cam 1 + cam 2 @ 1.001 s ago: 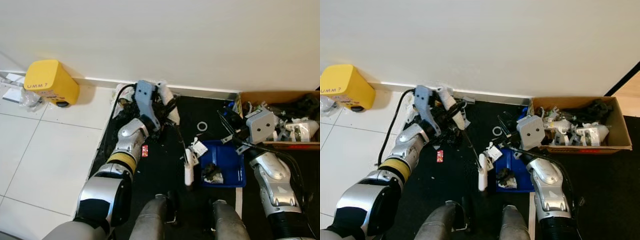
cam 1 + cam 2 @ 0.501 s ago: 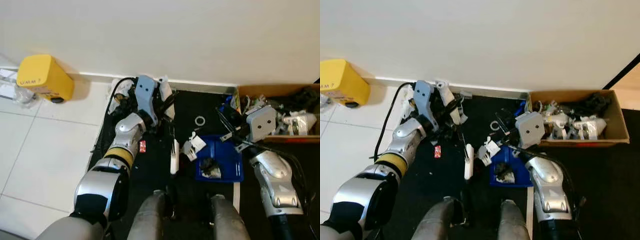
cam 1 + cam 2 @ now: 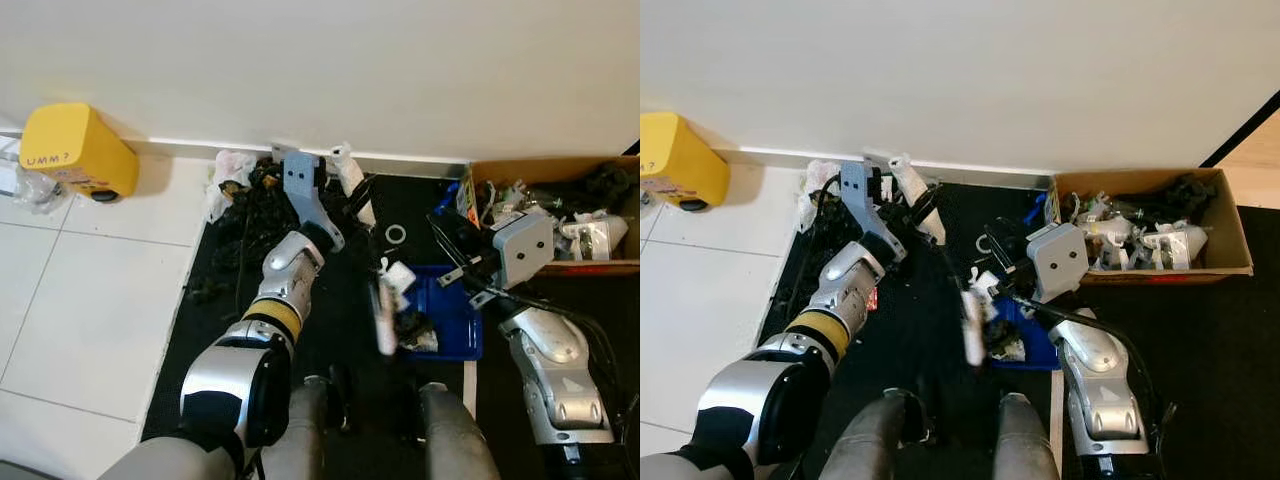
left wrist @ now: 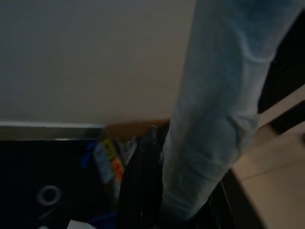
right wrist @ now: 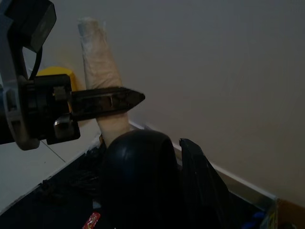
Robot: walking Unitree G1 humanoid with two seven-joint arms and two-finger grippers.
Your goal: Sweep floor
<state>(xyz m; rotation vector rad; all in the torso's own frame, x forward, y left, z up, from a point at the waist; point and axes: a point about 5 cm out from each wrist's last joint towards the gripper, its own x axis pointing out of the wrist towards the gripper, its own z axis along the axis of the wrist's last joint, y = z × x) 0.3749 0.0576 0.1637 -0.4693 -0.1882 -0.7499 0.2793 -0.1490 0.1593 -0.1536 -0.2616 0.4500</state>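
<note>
Beside the wall, "UMM?" marks the yellow box point(image 3: 75, 150); left gripper point(image 3: 345, 190) pinches the white brush handle point(image 3: 352, 180).

Two silver arms, glossy metal shells with black joints. Yellow band around left forearm point(image 3: 272, 317), black cable trailing beside it. Grey box-shaped wrist housing point(image 3: 1057, 261) on right arm, small dark screws on its face. Long black fingers point(image 5: 107, 101). Two rounded grey legs point(image 3: 455, 440) below.
</note>
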